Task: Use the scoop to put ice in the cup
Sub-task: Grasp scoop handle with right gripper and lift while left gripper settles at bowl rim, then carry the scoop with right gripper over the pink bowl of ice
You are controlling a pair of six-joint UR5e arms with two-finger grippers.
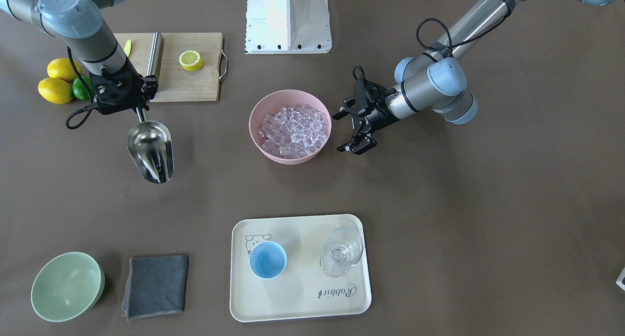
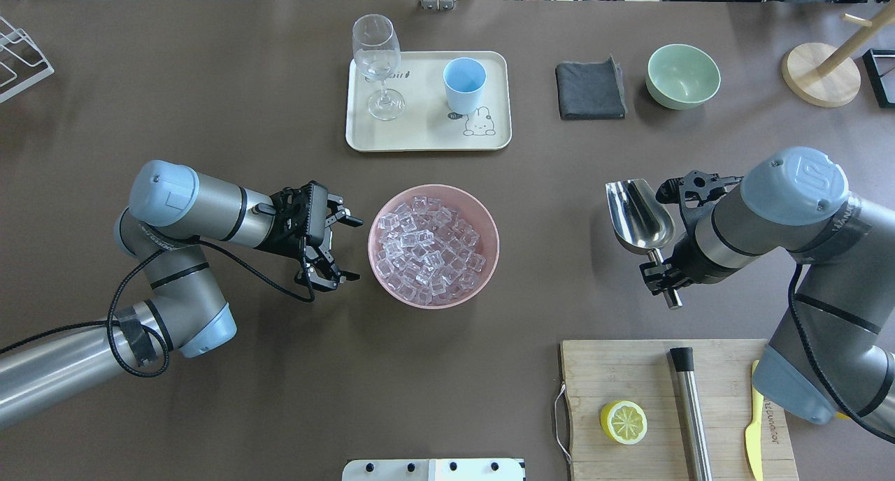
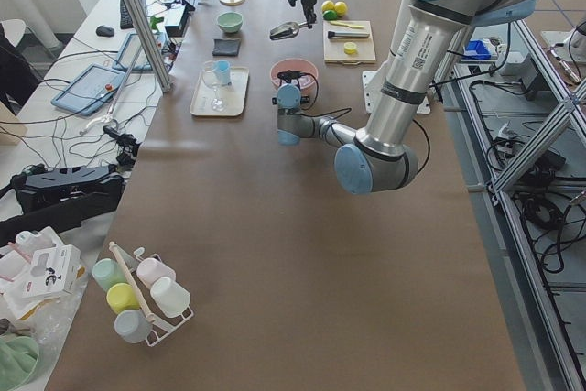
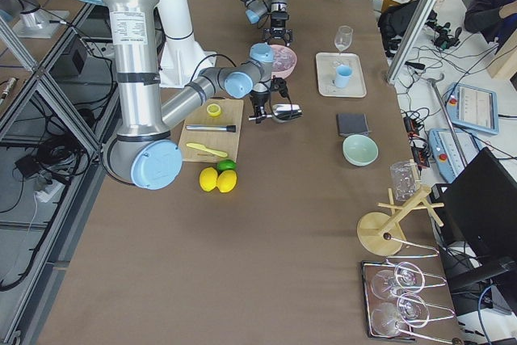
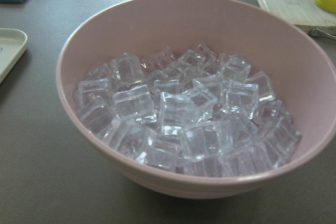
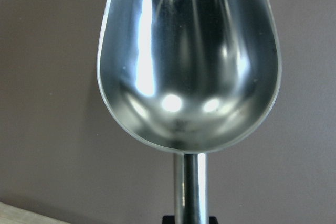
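The ice [image 2: 428,243] fills a pink bowl [image 2: 435,190] at mid-table, and also shows in the left wrist view [image 5: 184,124]. The light-blue cup [image 2: 463,84] stands empty on a cream tray [image 2: 419,135] beyond the bowl. My right gripper [image 2: 659,270] is shut on the rod handle of the steel scoop [image 2: 638,215]. It holds the scoop above the table, well to the right of the bowl. The trough is empty in the right wrist view [image 6: 189,61]. My left gripper [image 2: 358,249] is open and empty, just left of the bowl.
A stemmed glass [image 2: 377,54] stands on the tray beside the cup. A grey cloth [image 2: 591,89] and a pale green bowl [image 2: 683,75] lie far right. A cutting board [image 2: 615,376] near the right arm holds a lemon half [image 2: 623,421] and a steel cylinder [image 2: 692,411].
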